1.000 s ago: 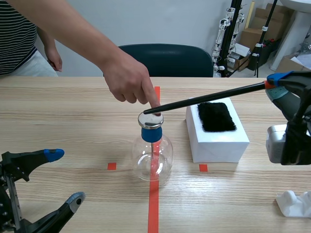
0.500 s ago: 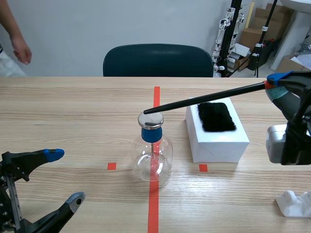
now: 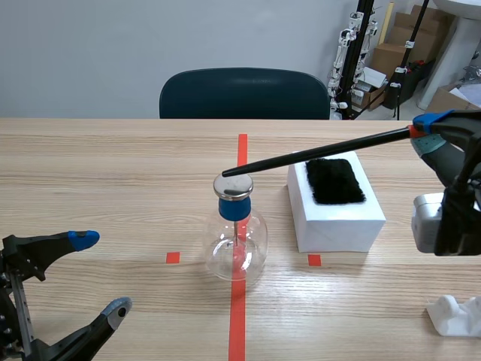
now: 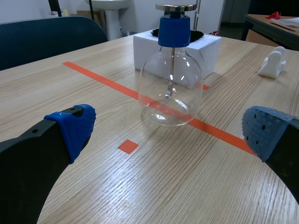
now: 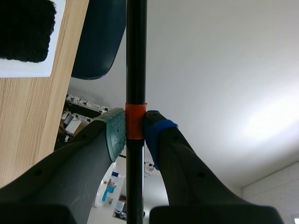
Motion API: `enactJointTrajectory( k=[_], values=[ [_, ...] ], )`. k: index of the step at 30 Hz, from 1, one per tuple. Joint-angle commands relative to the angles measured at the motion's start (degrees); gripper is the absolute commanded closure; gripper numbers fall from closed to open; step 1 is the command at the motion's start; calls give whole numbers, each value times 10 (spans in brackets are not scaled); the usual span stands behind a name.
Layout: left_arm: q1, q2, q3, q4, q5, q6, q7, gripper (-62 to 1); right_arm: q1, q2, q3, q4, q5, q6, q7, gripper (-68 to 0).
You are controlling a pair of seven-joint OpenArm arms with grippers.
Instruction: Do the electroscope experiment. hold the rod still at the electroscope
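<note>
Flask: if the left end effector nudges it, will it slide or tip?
The flask looks like thin clear glass, so probably light and fragile. Its round belly narrows to a small base, with a metal disc on top, so a high push may tip it; a low one more likely slides it.

Clear, glossy glass for the electroscope (image 3: 237, 248) flask, with bright glints. Polished, mirror-like metal on its top disc (image 3: 233, 186); smooth matt blue plastic or rubber at the stopper (image 3: 233, 207). Smooth black with a slight sheen for the rod (image 3: 316, 154), plus a matt orange tape band (image 5: 136, 122). Soft, dotted, rubbery blue on the pads (image 4: 72, 128) of the left gripper (image 3: 99, 273); hard matt black plastic for its fingers (image 4: 28, 158). Matt white card on the box (image 3: 338, 218), topped by shaggy black fur cloth (image 3: 335, 180). Pale wood grain with a satin finish across the table (image 3: 113, 173). Rigid white moulded figurine (image 3: 455, 314).
</note>
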Motion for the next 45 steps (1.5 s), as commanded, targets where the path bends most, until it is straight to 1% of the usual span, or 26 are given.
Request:
enactJointTrajectory(
  k=[1, 37, 41, 45],
  values=[
    [0, 0, -2, 11, -4, 1, -10, -623, 9, 5, 8, 4, 3, -9, -2, 4],
    [0, 0, -2, 11, -4, 1, -10, -623, 9, 5, 8, 4, 3, -9, 1, 4],
    [0, 0, -2, 11, -4, 1, -10, -623, 7, 5, 14, 7, 17, -9, 7, 4],
    [0, 0, -2, 11, -4, 1, -10, -623, -7, 5, 40, 23, 39, -9, 15, 4]
  ],
)
